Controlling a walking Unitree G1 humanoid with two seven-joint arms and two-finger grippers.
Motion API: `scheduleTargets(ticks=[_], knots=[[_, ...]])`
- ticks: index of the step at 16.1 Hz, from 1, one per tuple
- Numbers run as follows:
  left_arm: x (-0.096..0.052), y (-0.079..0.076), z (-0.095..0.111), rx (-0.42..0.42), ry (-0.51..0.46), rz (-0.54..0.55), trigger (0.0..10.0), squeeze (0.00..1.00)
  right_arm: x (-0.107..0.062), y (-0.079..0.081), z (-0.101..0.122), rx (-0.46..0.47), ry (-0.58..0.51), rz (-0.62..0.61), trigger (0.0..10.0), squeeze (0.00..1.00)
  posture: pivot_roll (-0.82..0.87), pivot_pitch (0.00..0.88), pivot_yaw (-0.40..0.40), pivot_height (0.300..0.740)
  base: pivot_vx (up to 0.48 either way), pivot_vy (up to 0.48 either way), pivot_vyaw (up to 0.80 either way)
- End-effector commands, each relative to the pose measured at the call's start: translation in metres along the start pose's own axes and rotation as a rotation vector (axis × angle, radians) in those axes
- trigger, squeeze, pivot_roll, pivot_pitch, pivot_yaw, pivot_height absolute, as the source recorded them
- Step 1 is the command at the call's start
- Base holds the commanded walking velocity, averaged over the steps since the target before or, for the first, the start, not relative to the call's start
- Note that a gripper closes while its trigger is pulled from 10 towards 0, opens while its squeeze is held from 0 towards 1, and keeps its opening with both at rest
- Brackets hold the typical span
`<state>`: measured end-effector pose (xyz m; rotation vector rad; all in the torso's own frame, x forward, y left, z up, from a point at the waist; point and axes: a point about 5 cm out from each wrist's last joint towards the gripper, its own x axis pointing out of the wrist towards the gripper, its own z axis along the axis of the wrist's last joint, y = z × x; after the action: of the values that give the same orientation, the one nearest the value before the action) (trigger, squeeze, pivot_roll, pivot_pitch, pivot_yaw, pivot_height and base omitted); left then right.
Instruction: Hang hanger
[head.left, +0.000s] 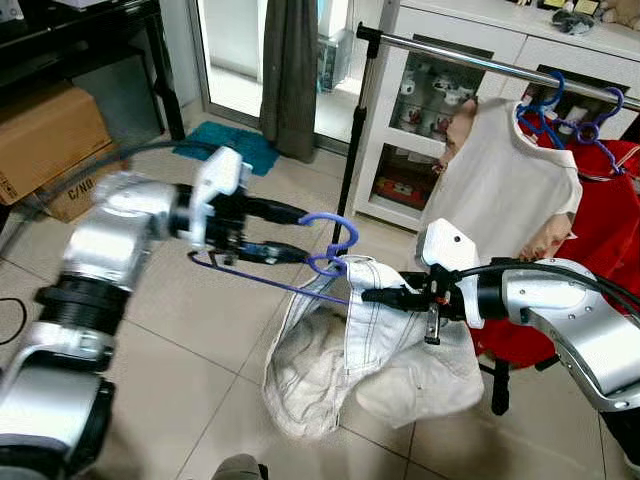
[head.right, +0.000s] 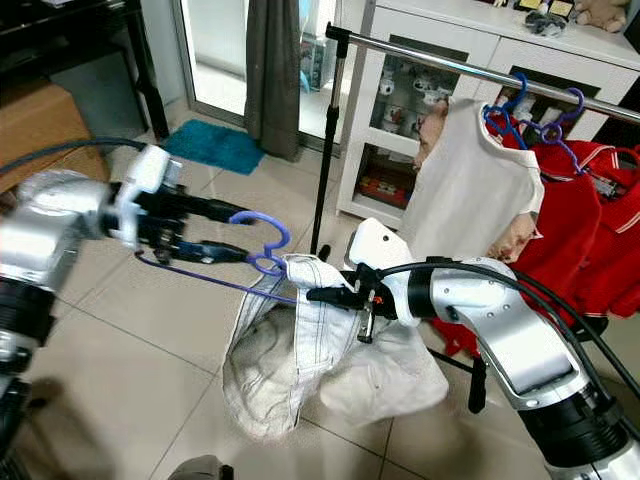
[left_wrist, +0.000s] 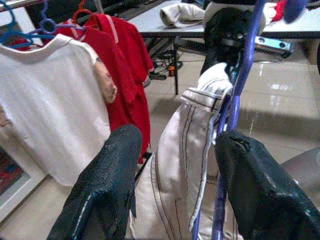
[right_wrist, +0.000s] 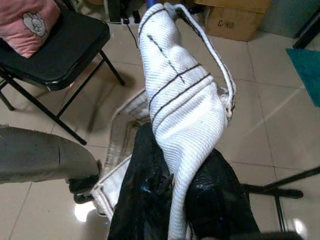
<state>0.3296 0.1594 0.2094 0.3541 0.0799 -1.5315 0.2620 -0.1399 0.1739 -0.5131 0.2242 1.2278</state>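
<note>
Left eye view: your blue hanger (head.left: 322, 250) sits mid-air between the two arms, hook end curling up, well short of the rail.
Hanger grip: left claw (head.left: 290, 232) has its two black fingers either side of the long bar just behind the hook. One finger looks pressed on the bar, but the left wrist view shows a wide gap between them, so it's open rather than clamping, I'd guess.
White garment: white jeans-type thing (head.left: 360, 340) with dark stitching, draped from the hanger neck and sagging toward the floor. Looks like it's only partly on the hanger.
Right claw: right claw (head.left: 385, 296) is clenched on a fold of that fabric (waistband, I think), right beside the hook. In the right wrist view the cloth (right_wrist: 185, 95) runs straight out from between the fingers.
Why held like this: you're probably using the right side to keep the cloth from sliding off and carry the weight while the left is open.
Rail: clothes rail (head.left: 470, 62) is up and to the right, past the right arm, with a white shirt (head.left: 500, 180) and red clothes (head.left: 610, 210) already hanging at the far end. The near stretch of it is free.
What's left: you've got to lift the hook over that free stretch, and watch the trailing legs near the rail's upright (head.left: 358, 130).
</note>
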Motion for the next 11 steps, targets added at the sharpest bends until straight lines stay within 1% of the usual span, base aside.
scheduleTargets(ticks=[1, 2, 3, 6, 8, 11], knots=[[0.014, -0.003, 0.001, 0.025, 0.014, -0.062, 10.0, 0.00, -0.002, -0.005, 0.016, -0.070, -0.043, -0.013, 0.0, 0.00, 0.04, 0.000, -0.055, 0.740, 0.000, 0.000, 0.00], [0.020, -0.003, 0.002, 0.024, 0.005, -0.085, 10.0, 0.00, -0.002, -0.005, 0.016, -0.071, -0.042, -0.014, 0.0, 0.00, 0.04, 0.000, -0.055, 0.740, 0.000, 0.000, 0.00], [0.023, -0.004, 0.002, 0.024, 0.002, -0.098, 10.0, 0.00, -0.002, -0.004, 0.016, -0.071, -0.042, -0.014, 0.0, 0.00, 0.04, 0.000, -0.055, 0.740, 0.000, 0.000, 0.00], [0.035, -0.012, 0.001, 0.024, -0.010, -0.152, 10.0, 0.00, 0.000, -0.002, 0.012, -0.058, -0.034, -0.016, 0.0, 0.00, 0.02, 0.000, -0.043, 0.740, 0.000, 0.000, 0.00], [0.031, -0.012, -0.003, 0.019, 0.011, -0.137, 10.0, 0.00, -0.001, -0.002, 0.009, -0.049, -0.023, -0.020, 0.0, 0.00, 0.02, 0.000, -0.040, 0.740, 0.000, 0.000, 0.00], [0.010, -0.013, -0.011, 0.001, 0.055, -0.090, 10.0, 0.00, -0.001, -0.004, 0.002, -0.030, -0.011, -0.026, 0.0, 0.00, 0.03, 0.000, -0.047, 0.740, 0.000, 0.000, 0.00]])
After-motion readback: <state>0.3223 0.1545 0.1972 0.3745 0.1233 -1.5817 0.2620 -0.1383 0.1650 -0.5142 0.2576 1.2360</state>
